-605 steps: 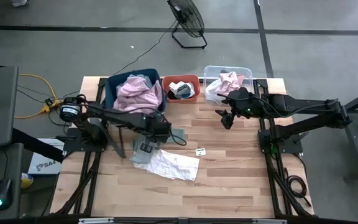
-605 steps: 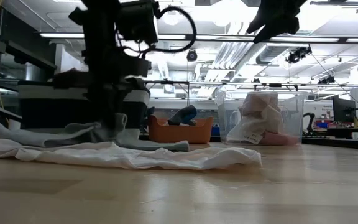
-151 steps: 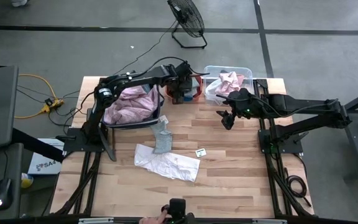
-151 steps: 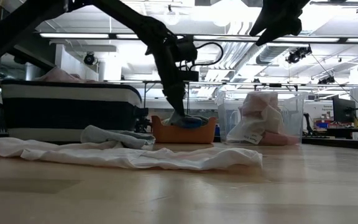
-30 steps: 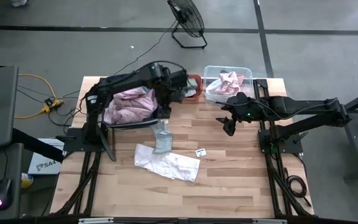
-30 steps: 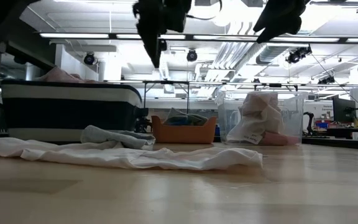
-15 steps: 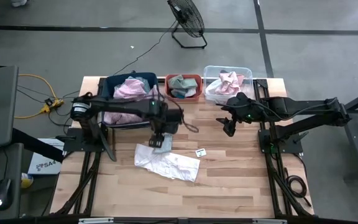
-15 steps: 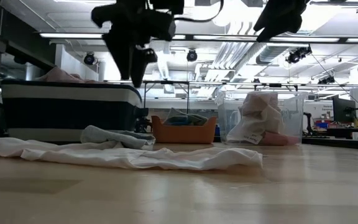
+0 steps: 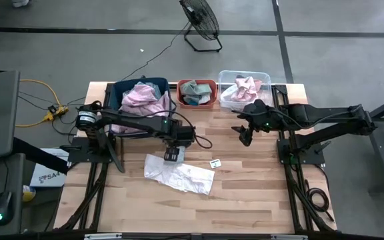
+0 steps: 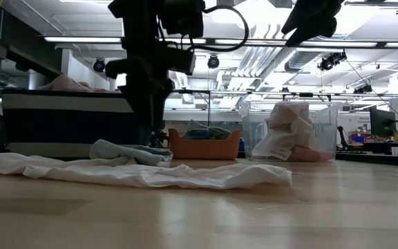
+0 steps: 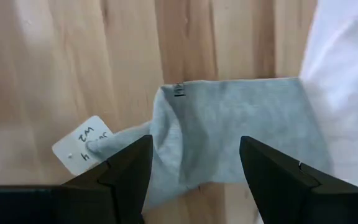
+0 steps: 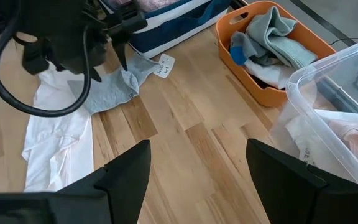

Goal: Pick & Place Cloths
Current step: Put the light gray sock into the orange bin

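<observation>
High view: my left gripper (image 9: 171, 155) hangs with its jaws parted and nothing in them over the grey-green cloth (image 11: 229, 134), mid-bench, whose paper tag (image 11: 82, 143) lies beside it. Touching that cloth, the white cloth (image 9: 182, 176) sprawls toward the bench's front. My right gripper (image 9: 245, 140), likewise spread and holding nothing, waits above bare wood near the clear bin (image 9: 227, 99).

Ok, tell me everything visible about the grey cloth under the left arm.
The grey cloth is a small, soft, grey-green knit piece lying flat and slightly rumpled on the wooden table. A white paper tag with handwriting sits at one corner. One edge meets the white cloth. The left hand hovers open above it, not touching.
</observation>
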